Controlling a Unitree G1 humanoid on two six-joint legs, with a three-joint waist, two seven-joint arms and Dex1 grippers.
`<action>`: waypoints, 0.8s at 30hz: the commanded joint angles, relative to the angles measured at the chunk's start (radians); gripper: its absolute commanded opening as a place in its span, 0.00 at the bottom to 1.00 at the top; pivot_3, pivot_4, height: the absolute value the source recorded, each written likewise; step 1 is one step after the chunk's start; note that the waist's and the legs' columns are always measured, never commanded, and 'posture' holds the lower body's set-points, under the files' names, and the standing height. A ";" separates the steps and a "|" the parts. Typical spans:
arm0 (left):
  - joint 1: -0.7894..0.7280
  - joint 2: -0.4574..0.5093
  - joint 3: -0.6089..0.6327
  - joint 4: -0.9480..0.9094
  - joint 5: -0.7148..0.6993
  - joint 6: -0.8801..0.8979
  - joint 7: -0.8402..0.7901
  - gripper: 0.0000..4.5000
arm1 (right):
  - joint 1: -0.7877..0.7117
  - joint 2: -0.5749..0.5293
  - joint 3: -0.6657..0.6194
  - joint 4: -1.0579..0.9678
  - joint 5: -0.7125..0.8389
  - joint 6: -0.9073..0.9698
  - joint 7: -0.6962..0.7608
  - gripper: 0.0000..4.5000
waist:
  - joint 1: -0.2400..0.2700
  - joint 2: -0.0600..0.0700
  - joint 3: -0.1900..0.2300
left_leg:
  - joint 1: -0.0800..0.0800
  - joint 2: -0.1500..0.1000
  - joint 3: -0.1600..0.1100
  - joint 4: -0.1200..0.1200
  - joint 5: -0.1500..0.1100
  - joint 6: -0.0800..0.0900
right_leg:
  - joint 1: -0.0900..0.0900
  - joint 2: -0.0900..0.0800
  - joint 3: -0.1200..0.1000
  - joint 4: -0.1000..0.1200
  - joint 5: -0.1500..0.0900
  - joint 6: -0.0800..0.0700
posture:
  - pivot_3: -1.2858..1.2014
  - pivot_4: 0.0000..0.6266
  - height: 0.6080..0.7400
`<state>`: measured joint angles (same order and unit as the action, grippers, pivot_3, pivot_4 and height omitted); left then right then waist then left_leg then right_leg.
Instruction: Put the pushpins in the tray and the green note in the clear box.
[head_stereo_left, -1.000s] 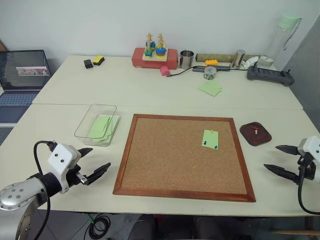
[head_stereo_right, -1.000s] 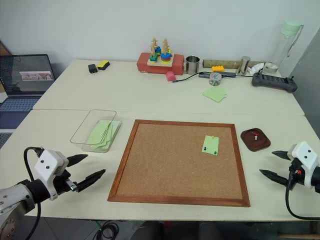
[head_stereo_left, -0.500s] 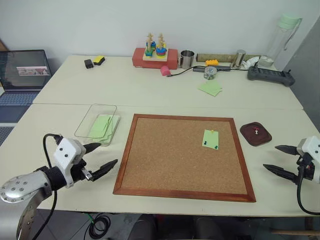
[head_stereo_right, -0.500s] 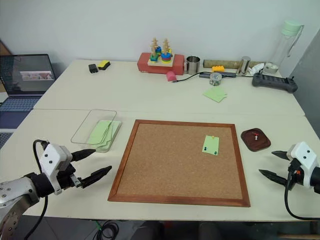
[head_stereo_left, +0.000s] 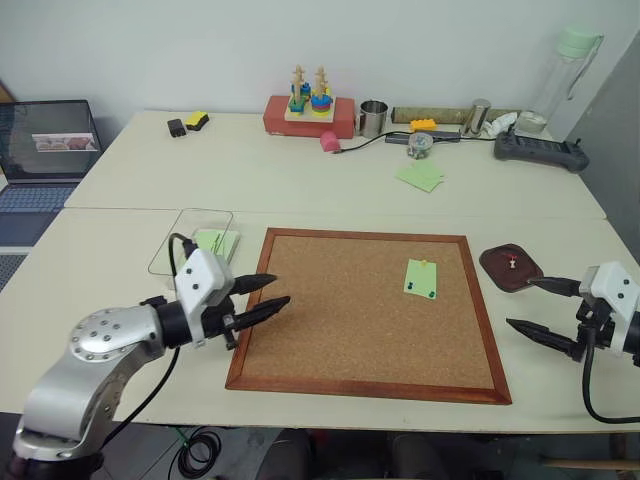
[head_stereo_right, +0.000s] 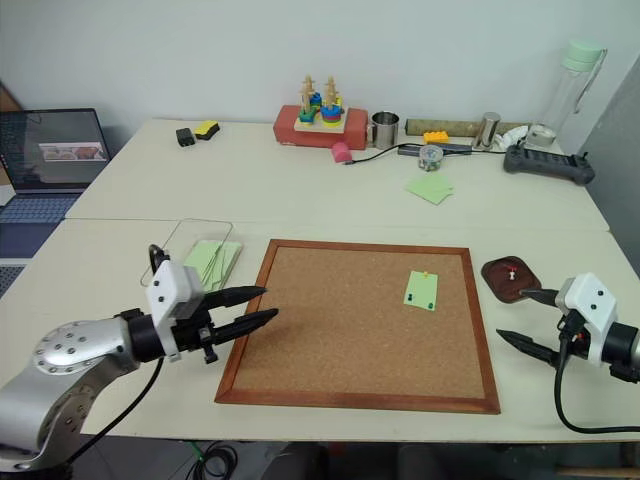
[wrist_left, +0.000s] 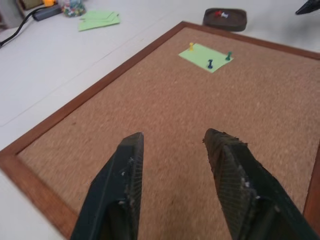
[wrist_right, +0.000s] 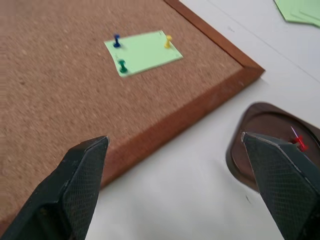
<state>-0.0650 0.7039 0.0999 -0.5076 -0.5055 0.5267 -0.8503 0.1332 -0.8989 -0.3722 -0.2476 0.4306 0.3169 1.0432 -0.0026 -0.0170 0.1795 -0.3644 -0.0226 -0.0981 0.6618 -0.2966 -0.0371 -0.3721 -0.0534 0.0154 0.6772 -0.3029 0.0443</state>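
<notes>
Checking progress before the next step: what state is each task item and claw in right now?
green note: pinned flat on the corkboard.
pushpins: yellow, blue and green ones stuck in the note.
tray: holds one red pin and one white pin.
clear box: open, green sheets inside.
left claw: over the corkboard's edge, fingers slightly apart, empty.
right claw: open wide, empty, near the tray.

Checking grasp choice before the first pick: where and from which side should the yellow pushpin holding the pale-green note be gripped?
Grip the yellow pushpin by its raised plastic head, coming from above and pulling straight up. It stands stuck into the corkboard at the middle of the top edge of the pale-green paper note, so the head is all that protrudes. The open right claw looks nearer.
</notes>
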 joint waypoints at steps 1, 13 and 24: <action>-0.047 -0.048 -0.098 0.025 0.019 -0.029 -0.007 0.23 | -0.038 0.032 0.031 -0.097 0.049 0.047 -0.042 1.00 | 0.000 0.000 0.000 | 0.000 0.000 0.000 0.000 0.000 0.000 | 0.000 0.000 0.000 0.000 0.000 0.000 | 0.52 0.24 1.00; -0.152 -0.231 -0.319 0.353 0.168 -0.238 -0.061 0.01 | -0.257 0.124 0.234 -0.048 -0.004 0.093 -0.129 1.00 | -0.001 0.000 0.000 | 0.000 -0.001 0.000 0.001 0.000 0.000 | -0.001 0.001 -0.001 0.001 0.000 0.000 | 0.52 0.24 1.00; -0.188 -0.313 -0.387 0.604 0.304 -0.419 -0.063 0.01 | -0.532 0.261 0.395 0.299 -0.151 0.007 -0.172 1.00 | 0.001 0.002 -0.001 | 0.001 -0.002 0.000 0.001 0.001 0.000 | -0.001 0.001 -0.001 0.002 0.000 0.001 | 0.52 0.24 1.00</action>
<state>-0.2508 0.3945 -0.2744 0.0452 -0.2330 0.1162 -0.9146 -0.3564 -0.6513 0.0207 -0.0034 0.3080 0.3711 0.8801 -0.0019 -0.0150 0.1782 -0.3633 -0.0246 -0.0980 0.6633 -0.2960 -0.0366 -0.3726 -0.0527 0.0139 0.6797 -0.3022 0.0451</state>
